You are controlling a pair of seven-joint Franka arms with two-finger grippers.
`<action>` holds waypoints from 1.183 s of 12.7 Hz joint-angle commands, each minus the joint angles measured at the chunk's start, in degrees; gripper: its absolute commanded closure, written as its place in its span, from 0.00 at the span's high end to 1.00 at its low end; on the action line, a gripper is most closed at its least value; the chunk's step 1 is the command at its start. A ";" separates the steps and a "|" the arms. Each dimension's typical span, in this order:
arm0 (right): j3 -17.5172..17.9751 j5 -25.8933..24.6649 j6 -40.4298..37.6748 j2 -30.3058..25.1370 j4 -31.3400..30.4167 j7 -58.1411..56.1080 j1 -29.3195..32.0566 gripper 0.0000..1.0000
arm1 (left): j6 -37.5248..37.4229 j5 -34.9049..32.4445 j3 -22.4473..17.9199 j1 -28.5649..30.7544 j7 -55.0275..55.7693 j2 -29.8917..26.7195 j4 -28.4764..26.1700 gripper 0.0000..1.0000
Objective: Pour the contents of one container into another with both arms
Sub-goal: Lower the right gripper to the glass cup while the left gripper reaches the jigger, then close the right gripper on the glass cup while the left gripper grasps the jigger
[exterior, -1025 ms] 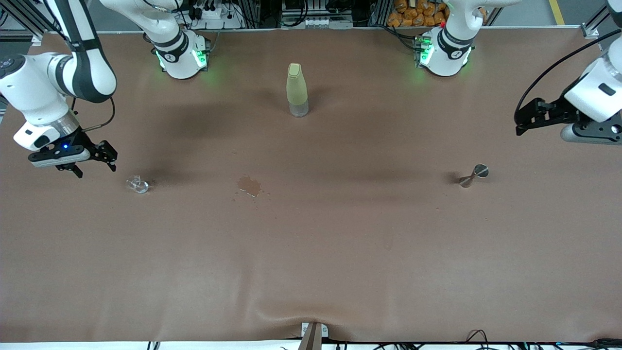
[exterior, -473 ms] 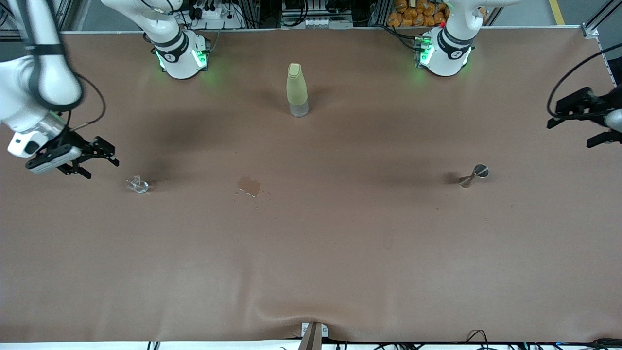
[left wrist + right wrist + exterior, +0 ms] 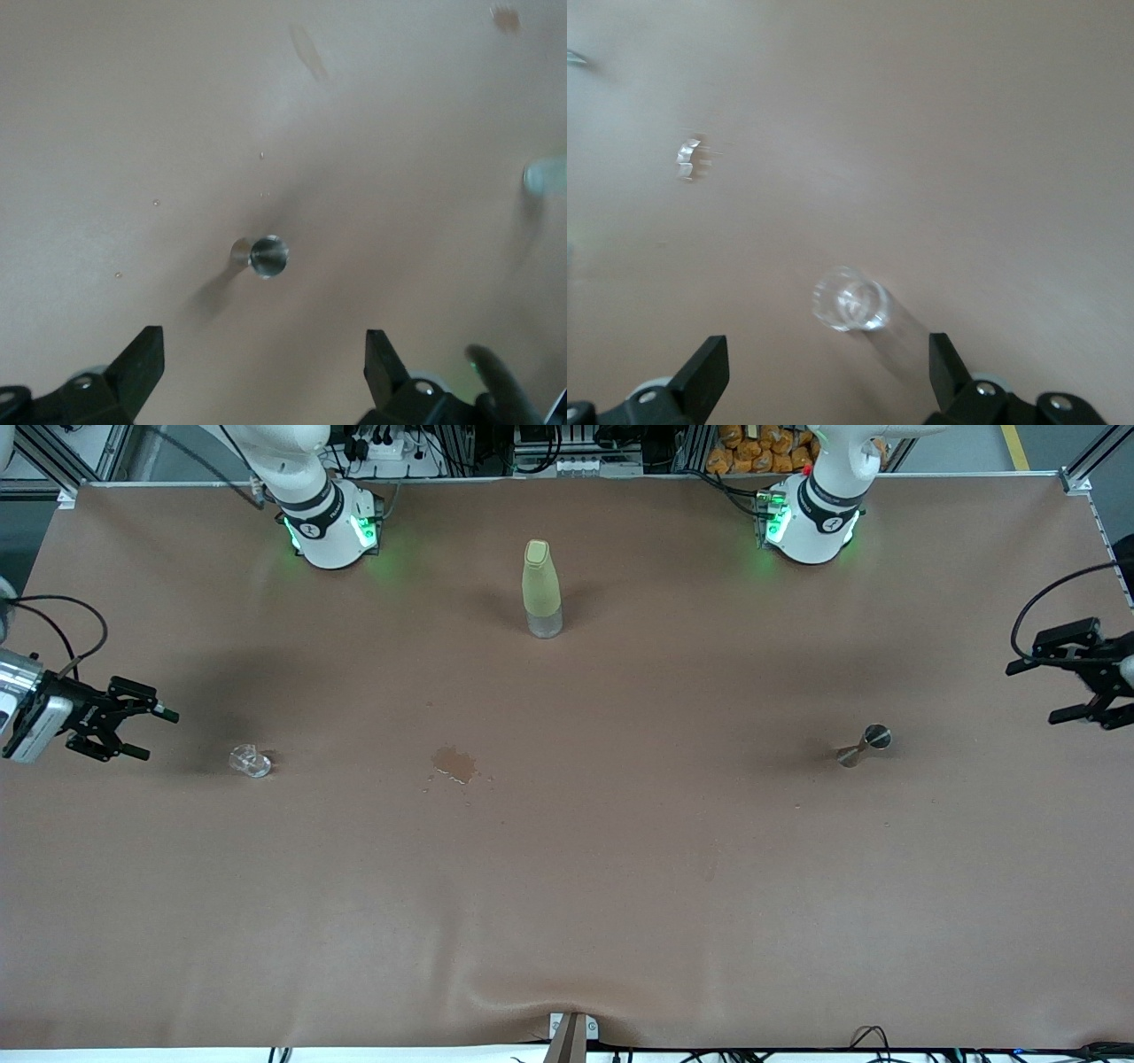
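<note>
Front view: both grippers (left (image 3: 1074, 677), right (image 3: 133, 721)) hover open, empty.

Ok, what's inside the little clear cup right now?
The clear cup stands upright on the table, and its bottom shows through the glass. Whether any clear liquid remains inside cannot be told.

place: robotics lab | evidence: aluminium framing (image 3: 53, 465), cabling (image 3: 390, 443)

table (image 3: 620, 921): brown | glass cup (image 3: 251, 760) | jigger (image 3: 864, 745) | bottle (image 3: 541, 589) | stain (image 3: 454, 763)
</note>
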State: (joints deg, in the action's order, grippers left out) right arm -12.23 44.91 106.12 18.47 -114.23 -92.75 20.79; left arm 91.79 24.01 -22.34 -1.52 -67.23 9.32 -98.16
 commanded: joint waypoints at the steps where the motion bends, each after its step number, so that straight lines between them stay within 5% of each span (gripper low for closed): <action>1: 0.89 8.14 -10.11 5.77 3.30 -14.86 3.90 1.00 | -0.39 1.39 -1.21 0.11 -10.52 5.24 0.69 1.00; 6: 0.98 10.11 -19.81 18.33 13.40 -27.74 8.03 1.00 | -3.44 12.95 -2.00 2.13 -26.35 16.40 0.78 1.00; 9: 0.98 9.67 -20.60 19.59 14.56 -30.90 8.31 1.00 | -10.82 26.23 -6.03 2.40 -36.88 23.08 1.22 1.00; 15: 1.51 11.16 -20.61 24.76 17.36 -42.86 8.40 1.00 | -16.38 38.20 -7.72 4.51 -57.99 32.32 0.78 1.00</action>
State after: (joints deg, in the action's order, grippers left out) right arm -11.86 54.53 86.72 39.84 -100.47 -132.85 28.27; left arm 78.11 58.49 -29.46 2.57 -120.20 38.21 -98.45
